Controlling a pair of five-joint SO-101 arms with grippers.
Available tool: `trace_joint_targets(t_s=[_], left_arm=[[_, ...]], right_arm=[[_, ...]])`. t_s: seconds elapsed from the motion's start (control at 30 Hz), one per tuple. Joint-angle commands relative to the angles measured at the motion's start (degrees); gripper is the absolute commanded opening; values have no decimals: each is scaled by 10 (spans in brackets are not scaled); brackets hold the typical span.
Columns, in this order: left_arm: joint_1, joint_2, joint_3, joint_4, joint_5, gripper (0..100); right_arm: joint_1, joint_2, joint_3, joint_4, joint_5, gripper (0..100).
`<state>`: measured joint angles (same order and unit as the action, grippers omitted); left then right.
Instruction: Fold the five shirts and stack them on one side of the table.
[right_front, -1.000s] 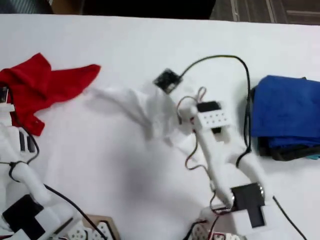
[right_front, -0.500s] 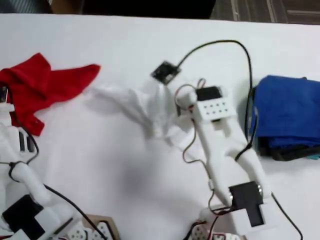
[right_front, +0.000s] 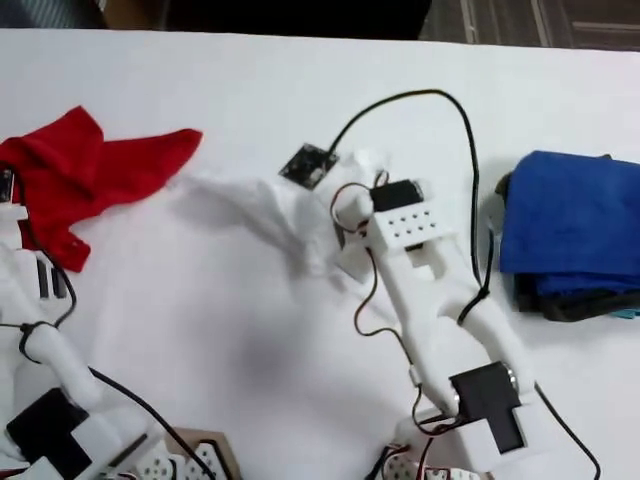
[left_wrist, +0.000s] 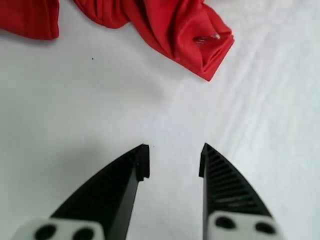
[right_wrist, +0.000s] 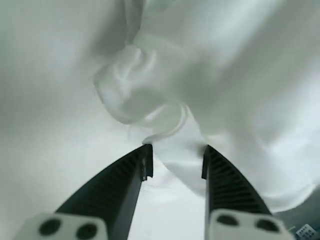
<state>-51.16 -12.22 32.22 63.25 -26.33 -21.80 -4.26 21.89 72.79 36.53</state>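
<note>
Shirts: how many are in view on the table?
3 clearly: red shirt at left, white shirt mid-table, blue shirt folded at right. Beneath it, dark layers may be more.

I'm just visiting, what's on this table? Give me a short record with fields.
Surface: white table
Unfolded: red shirt at one side, crumpled white shirt mid-table
Folded: blue shirt on top of a pile at the opposite side
Left end effector: open, above the table near the red shirt
Right end effector: open, white shirt fabric between its tips
</note>
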Motion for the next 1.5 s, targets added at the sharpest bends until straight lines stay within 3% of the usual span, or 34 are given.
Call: trace_joint_targets(t_s=[0.0, 0.33, 0.73, 1.07, 1.27, 1.47], left_arm=[[4, -2, -1, -8, 4, 191], [4, -2, 0, -8, 4, 191], [3, -2, 0, -8, 4, 191], [4, -2, 0, -8, 4, 191], [4, -2, 0, -8, 4, 191], [4, -2, 0, -8, 4, 191]], right_arm=[[-17, -31, -2, 16, -2, 183], [-36, -57, 34, 12, -2, 174], [41, 9, 61, -102, 4, 174], [61, 6, 31, -27, 4, 176], [59, -93, 26, 13, 4, 176], [61, -184, 138, 25, 4, 176]])
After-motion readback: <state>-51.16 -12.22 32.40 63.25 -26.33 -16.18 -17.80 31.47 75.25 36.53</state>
